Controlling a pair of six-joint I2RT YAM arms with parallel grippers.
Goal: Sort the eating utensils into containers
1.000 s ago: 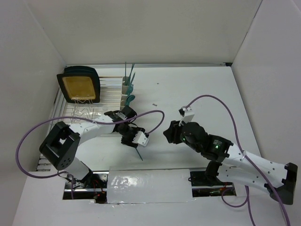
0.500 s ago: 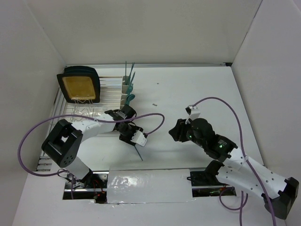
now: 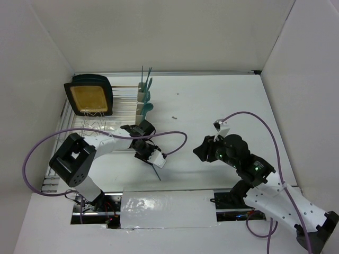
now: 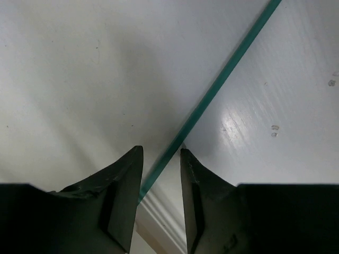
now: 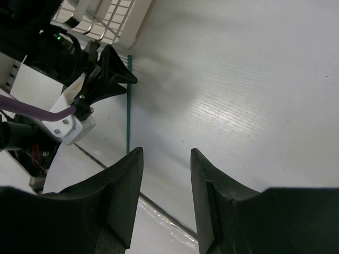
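One slim teal utensil [image 3: 157, 173] lies on the white table; only its thin handle shows. My left gripper [image 3: 151, 157] is low over its upper end. In the left wrist view the handle [image 4: 228, 74] runs diagonally between the jaws of the left gripper [image 4: 161, 149], which stand narrowly apart astride it. My right gripper [image 3: 200, 151] is open and empty, above the table to the right. Its wrist view [image 5: 167, 151] shows the same utensil [image 5: 128, 106] ahead. The cream-white containers [image 3: 143, 103] stand at the back, with several teal utensils [image 3: 146, 84] upright in them.
A wire dish rack [image 3: 87, 127] sits at the left and holds a tan-and-black board [image 3: 89, 98]. A tiny dark speck [image 3: 173, 117] lies mid-table. A white strip [image 3: 167, 209] covers the near edge. White walls enclose the table.
My right arm has pulled back to the right, away from the left gripper. My left gripper has stayed over the utensil, shifting only slightly.
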